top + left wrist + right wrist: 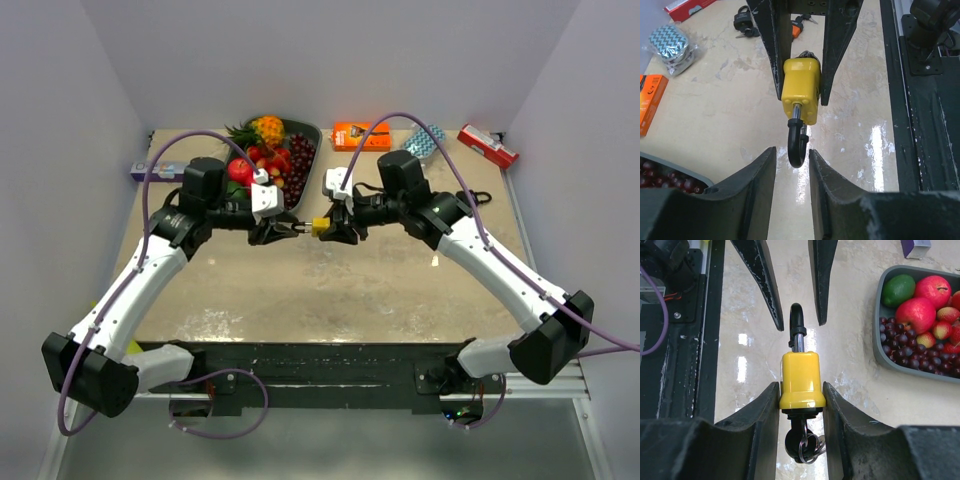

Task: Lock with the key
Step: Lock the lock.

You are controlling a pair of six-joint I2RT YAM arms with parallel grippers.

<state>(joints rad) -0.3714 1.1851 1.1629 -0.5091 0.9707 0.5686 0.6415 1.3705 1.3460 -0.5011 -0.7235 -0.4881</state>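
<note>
Looking down from the top camera, my two arms meet nose to nose over the middle of the counter (400,290). The yellow padlock (320,226) is held between them, near the fruit tray (312,132).

From my left wrist, the padlock points its shackle (796,145) at me. The black hook stands drawn out of the body on its bright leg, and its short end looks free. My left jaws are released, one finger either side of the hook's bend. I see a gap on both sides, so I am touching nothing.

From my right wrist, my right jaws are clenched on the padlock's yellow body, flat against its two sides. The key (804,446) sits in the keyway at the near end, its ring dangling below.

I judge the step in hand to be seating the shackle. To do it well I should close my left jaws squarely on the bend and bring the free end over its hole. Then I should press straight along the body's axis while my right jaws hold firm, so nothing twists out. After that, the key likely wants turning.
</note>
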